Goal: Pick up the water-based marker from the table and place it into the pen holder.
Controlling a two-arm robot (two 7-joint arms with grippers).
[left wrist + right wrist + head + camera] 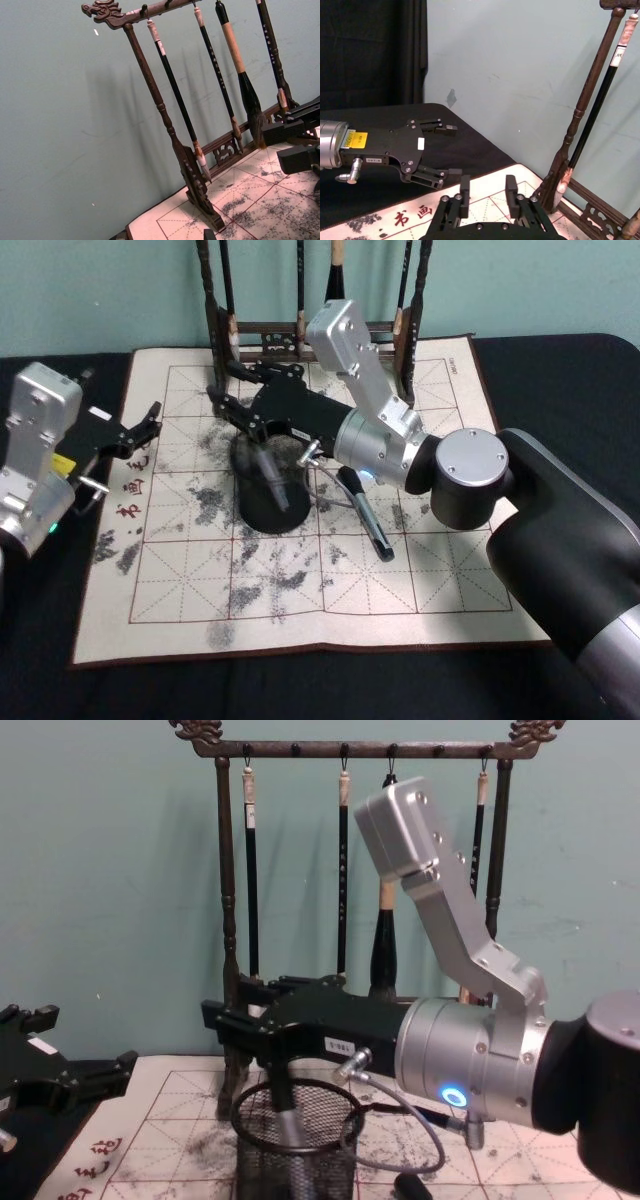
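Note:
The black wire-mesh pen holder stands on the gridded mat, left of its middle. A marker with a grey body and a dark upper end leans inside it. My right gripper hovers just above and beyond the holder, open, with nothing between its fingers. A second black marker lies on the mat to the right of the holder. My left gripper rests open at the mat's left edge.
A tall dark wooden brush rack with hanging brushes stands at the mat's far edge, just behind the right gripper. The ink-stained mat lies on a black tabletop. A green wall is close behind.

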